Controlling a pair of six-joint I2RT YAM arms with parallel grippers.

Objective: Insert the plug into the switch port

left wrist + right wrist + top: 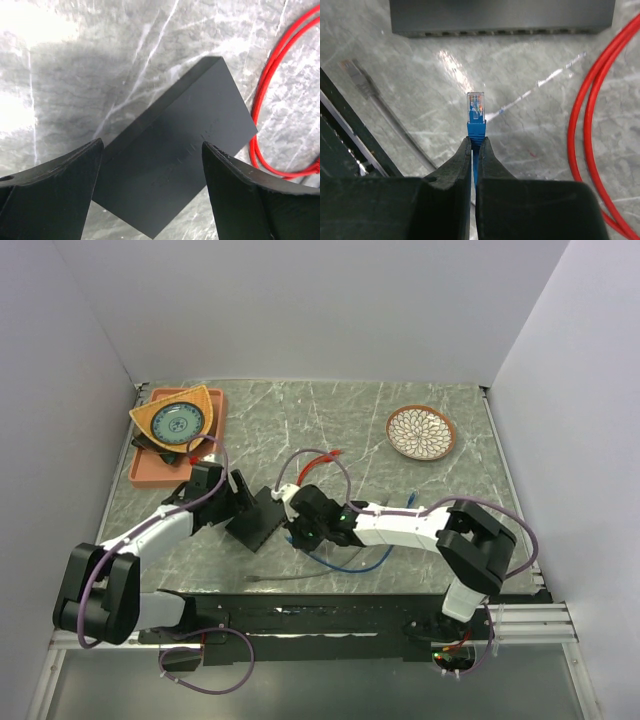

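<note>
**Plug clamped in the right gripper, short of the ports**

The right gripper has its two fingers pressed together on a blue cable, just behind the plug. The plug is clear plastic with coloured wires showing through it. It sticks out past the fingertips and points toward the switch, a flat black box lying across the top of the right wrist view. The row of ports runs along the box's near long edge, facing the plug. A strip of bare marble separates plug and ports, so the plug is not yet in any socket.

The left gripper has its fingers spread wide. In its wrist view the switch lies at an angle in the gap between them, with one finger at each side. Whether either finger touches the box cannot be told.

A red cable curves over the table to the right of the plug. A grey cable with its own clear plug lies to the left, near the table's black front rail. In the overhead view the two arms meet at the switch in the middle of the table. A round patterned plate sits at the far right, and an orange tray holding dishes sits at the far left.
</note>
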